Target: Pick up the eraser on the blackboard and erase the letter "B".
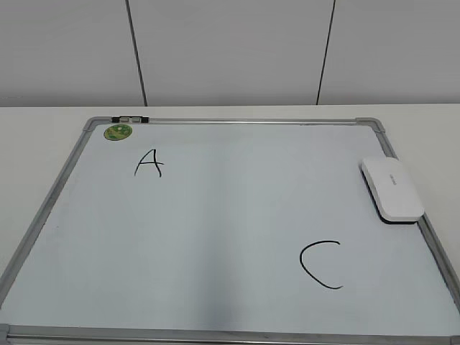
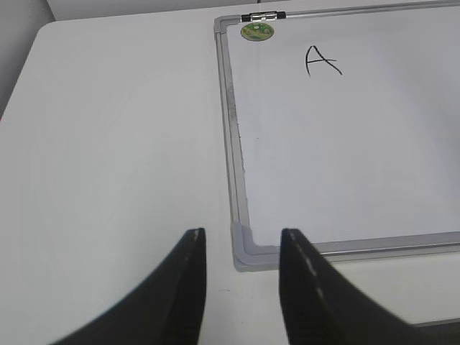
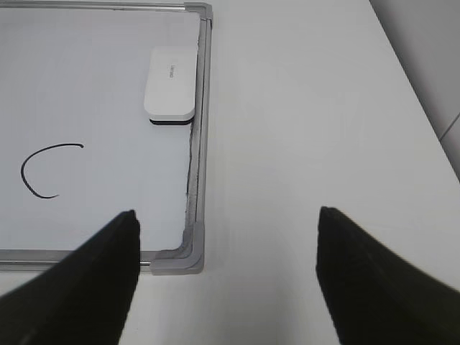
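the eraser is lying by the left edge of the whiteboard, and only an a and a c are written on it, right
Not quite: the eraser lies by the right edge of the whiteboard, as the exterior view shows. Only the A and C are written there.

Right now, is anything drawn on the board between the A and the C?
No. In the exterior view the whiteboard is bare white between the letter A and the letter C; no B shows.

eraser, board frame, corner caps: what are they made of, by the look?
Eraser: smooth matte white plastic shell over a dark underside, probably felt. Whiteboard frame: silver-grey, thin straight rails with a dull sheen, likely aluminium. Corner cap: grey, rounded, matte, looks like moulded plastic.
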Tool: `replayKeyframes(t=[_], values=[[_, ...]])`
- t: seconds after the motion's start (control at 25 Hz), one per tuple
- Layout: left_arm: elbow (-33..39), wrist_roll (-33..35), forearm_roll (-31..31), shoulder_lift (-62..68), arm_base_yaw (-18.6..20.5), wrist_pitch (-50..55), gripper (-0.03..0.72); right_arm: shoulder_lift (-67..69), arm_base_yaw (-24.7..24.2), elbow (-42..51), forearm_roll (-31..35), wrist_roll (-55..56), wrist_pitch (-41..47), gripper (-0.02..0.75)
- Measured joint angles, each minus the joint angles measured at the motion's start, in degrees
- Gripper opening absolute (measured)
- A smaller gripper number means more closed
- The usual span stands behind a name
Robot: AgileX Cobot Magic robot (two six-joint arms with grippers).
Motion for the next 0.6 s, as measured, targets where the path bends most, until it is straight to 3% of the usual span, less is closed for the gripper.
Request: replayKeyframes(t=[0.6], values=[[0.0,-0.1,0.1,0.0,0.0,0.0,0.242,0.0,0.0,0.0,0.0,0.0,0.0,0.587]])
